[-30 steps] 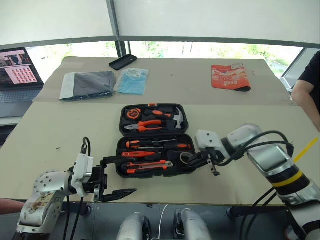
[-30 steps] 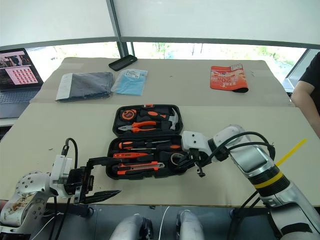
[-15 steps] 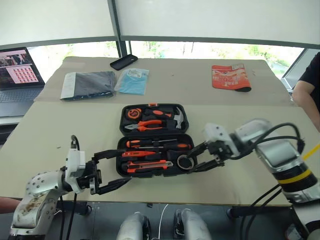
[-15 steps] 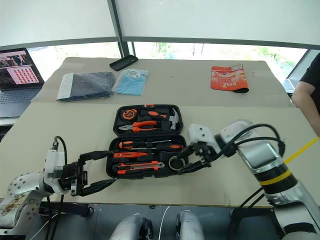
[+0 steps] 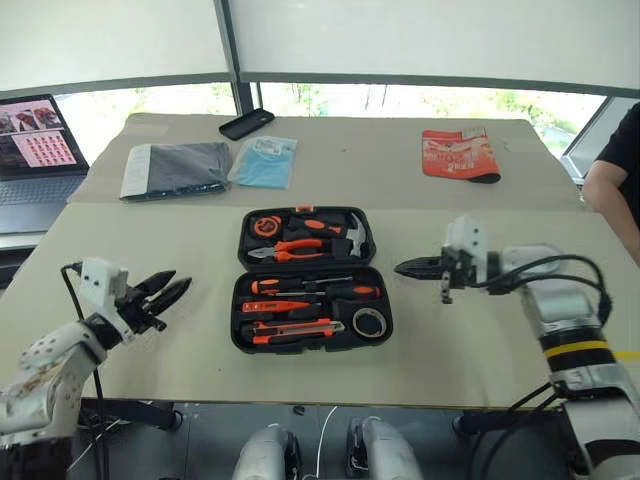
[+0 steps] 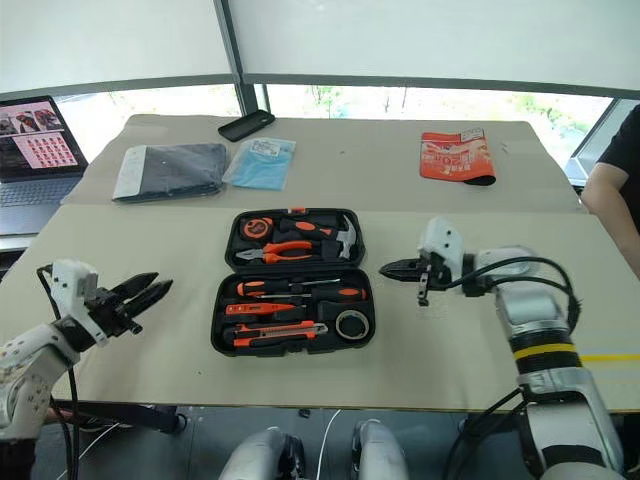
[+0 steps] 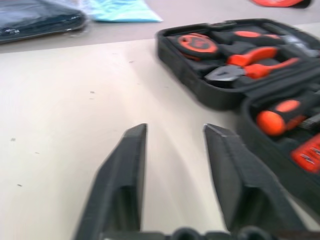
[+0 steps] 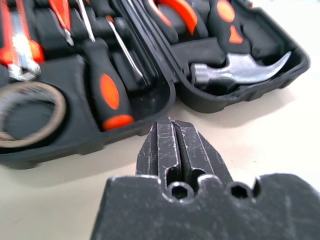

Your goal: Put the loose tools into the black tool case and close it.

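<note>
Now the black tool case (image 5: 310,280) lies open and flat, tools in its slots. Left gripper (image 5: 160,293), fingers parted and empty, hovers left of the case; right gripper (image 5: 415,267), pressed together and empty, right of it. Its stiff plastic lid looks heavy with tools, so I would lift it at the far rim.

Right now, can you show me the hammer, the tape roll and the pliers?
hammer (image 8: 240,67): right wrist view, steel head.
tape roll (image 5: 368,323): left eye view, ring's rim.
pliers (image 5: 300,247): left eye view, orange handles.
</note>
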`<action>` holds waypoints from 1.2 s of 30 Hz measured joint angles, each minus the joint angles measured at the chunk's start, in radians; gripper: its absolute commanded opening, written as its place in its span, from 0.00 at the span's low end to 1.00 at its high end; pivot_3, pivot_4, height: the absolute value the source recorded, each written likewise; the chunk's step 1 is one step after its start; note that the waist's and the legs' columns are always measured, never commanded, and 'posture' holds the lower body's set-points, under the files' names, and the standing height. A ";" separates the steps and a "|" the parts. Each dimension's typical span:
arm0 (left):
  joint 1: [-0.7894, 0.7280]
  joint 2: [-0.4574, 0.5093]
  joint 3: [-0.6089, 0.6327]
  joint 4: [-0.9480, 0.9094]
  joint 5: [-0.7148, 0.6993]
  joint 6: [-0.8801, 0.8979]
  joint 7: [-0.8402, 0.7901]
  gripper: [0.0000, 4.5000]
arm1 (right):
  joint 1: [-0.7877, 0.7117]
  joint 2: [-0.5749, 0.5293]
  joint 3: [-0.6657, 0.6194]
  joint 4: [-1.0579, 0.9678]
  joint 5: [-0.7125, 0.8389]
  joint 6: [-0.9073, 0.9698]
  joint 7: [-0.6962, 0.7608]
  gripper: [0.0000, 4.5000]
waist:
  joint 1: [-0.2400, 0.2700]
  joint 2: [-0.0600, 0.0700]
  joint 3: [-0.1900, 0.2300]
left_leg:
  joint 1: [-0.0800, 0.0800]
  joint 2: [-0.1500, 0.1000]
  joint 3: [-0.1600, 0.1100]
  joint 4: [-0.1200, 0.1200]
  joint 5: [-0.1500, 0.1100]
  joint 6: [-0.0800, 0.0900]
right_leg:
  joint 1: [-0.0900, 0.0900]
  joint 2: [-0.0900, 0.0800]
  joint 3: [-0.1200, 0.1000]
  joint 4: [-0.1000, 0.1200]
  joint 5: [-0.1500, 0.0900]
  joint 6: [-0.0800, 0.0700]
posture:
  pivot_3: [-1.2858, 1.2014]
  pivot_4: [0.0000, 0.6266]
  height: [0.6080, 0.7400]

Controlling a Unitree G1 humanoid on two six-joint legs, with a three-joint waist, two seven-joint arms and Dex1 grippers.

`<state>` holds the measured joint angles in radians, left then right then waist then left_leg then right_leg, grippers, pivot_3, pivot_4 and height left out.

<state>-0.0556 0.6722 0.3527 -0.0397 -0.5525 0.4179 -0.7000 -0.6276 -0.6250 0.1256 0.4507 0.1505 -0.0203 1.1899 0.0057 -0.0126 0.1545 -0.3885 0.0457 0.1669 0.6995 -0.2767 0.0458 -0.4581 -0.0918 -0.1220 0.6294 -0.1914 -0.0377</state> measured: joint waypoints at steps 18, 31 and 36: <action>-0.301 -0.048 -0.295 0.205 0.142 0.135 -0.100 0.13 | -0.150 0.166 0.055 0.343 -0.158 -0.233 -0.101 0.00 | -0.024 -0.001 0.001 | 0.002 -0.001 0.004 -0.002 0.001 -0.001 | 0.000 0.000 0.000 0.001 0.002 -0.004 | 0.52 0.24 1.00; -0.335 -0.121 -0.379 0.217 0.239 0.026 -0.210 0.13 | 0.169 0.008 -0.020 -0.123 -0.045 0.029 -0.013 0.00 | 0.005 -0.001 0.001 | 0.001 -0.004 0.002 -0.002 -0.001 0.002 | 0.001 -0.002 0.000 -0.001 0.000 0.000 | 0.52 0.24 1.00; -0.317 -0.136 -0.408 0.185 0.252 0.024 -0.216 0.13 | 0.197 -0.016 -0.037 -0.126 -0.046 0.018 -0.030 0.00 | 0.006 -0.001 0.001 | 0.001 -0.004 0.002 0.000 -0.002 0.004 | 0.002 -0.004 0.000 -0.001 0.000 0.001 | 0.52 0.24 1.00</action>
<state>-0.3721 0.5363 -0.0554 0.1452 -0.3002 0.4421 -0.9164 -0.4308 -0.6407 0.0890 0.3246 0.1041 -0.0019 1.1594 0.0117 -0.0135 0.1551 -0.3878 0.0414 0.1686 0.6996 -0.2785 0.0497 -0.4561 -0.0954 -0.1219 0.6286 -0.1913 -0.0366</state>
